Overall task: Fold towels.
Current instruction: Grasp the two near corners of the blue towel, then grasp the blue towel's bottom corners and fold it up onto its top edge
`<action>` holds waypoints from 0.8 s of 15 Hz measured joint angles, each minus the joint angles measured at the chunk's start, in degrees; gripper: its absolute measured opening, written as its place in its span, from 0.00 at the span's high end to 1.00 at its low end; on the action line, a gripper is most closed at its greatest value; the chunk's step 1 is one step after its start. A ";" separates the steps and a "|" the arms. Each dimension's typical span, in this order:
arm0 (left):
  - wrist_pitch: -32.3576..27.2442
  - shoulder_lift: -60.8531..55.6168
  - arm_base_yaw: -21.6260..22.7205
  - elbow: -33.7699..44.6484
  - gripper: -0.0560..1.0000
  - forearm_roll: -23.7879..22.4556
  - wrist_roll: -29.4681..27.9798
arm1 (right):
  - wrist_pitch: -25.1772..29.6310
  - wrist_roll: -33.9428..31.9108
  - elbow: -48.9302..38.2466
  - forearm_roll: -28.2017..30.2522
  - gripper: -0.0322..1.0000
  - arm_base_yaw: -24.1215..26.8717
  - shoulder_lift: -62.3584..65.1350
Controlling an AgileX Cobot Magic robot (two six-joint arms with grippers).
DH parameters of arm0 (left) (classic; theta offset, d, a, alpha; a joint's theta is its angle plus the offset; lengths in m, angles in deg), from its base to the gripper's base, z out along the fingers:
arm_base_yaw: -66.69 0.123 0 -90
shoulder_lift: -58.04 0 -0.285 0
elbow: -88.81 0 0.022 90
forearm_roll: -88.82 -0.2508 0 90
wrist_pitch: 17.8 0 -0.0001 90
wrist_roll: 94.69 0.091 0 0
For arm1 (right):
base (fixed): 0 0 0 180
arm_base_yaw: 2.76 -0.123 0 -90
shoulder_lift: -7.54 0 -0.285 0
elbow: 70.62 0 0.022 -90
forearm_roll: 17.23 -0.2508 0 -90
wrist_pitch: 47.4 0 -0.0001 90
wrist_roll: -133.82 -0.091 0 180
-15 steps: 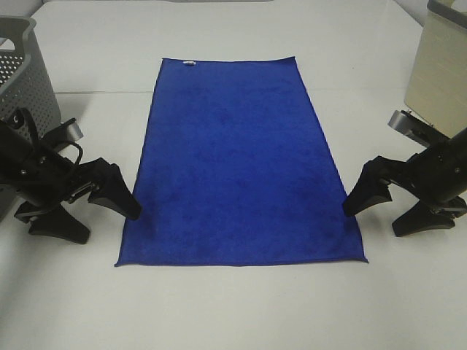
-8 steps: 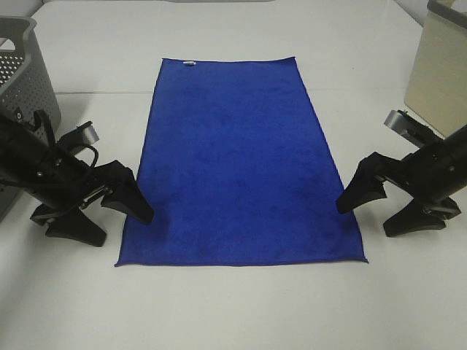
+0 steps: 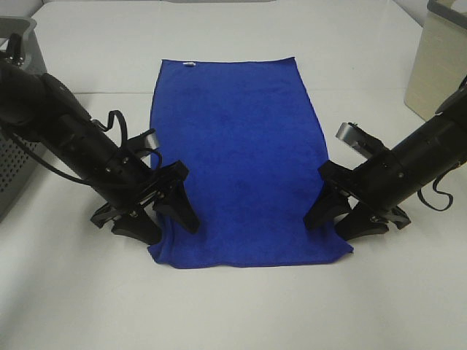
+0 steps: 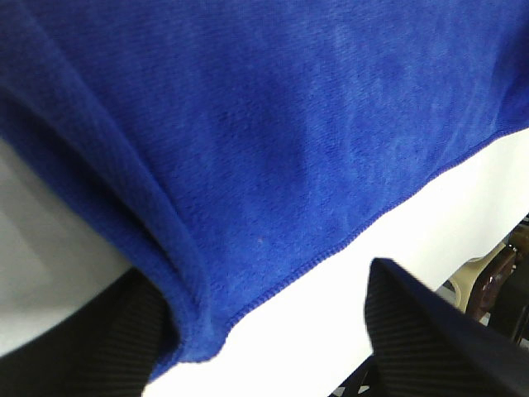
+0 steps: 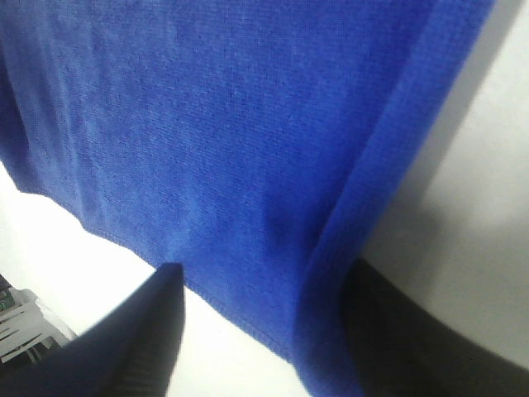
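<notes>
The royal-blue towel [image 3: 237, 138] lies flat on the white table, its small white tag [image 3: 190, 63] at the far short edge. Its two near corners are drawn inward and bunched. My left gripper [image 3: 174, 233] straddles the near left side edge. In the left wrist view the towel [image 4: 273, 124] folds against one finger [image 4: 91, 339], and the other finger [image 4: 438, 331] stands clear of it. My right gripper [image 3: 327, 227] straddles the near right side edge. The right wrist view shows the towel [image 5: 207, 107] between two parted fingers [image 5: 124, 347]. Neither gripper has the cloth pinched.
A grey perforated basket [image 3: 14, 109] stands at the far left behind my left arm. A beige box [image 3: 441, 65] stands at the far right. Bare white table [image 3: 233, 306] runs along the front edge.
Both grippers have slid inward from beside the towel onto its near side edges, pushing the near corners toward the middle. Their jaws have narrowed.
</notes>
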 joint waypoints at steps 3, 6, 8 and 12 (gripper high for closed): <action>0.17 0.52 -0.17 -0.17 0.53 -0.29 -0.52 | -1.03 -0.06 0.06 0.57 0.60 0.06 -0.40; 0.86 0.74 -0.17 -0.17 0.70 -0.97 -0.52 | -2.06 -0.11 0.06 1.03 0.77 0.06 -0.63; 1.09 1.09 -0.17 -0.17 0.86 -1.15 -0.52 | -2.58 -0.11 0.06 1.15 0.93 0.06 -0.97; 1.03 1.20 -0.17 -0.17 0.94 -1.26 1.03 | -2.52 -0.34 0.06 1.09 0.97 0.06 -0.92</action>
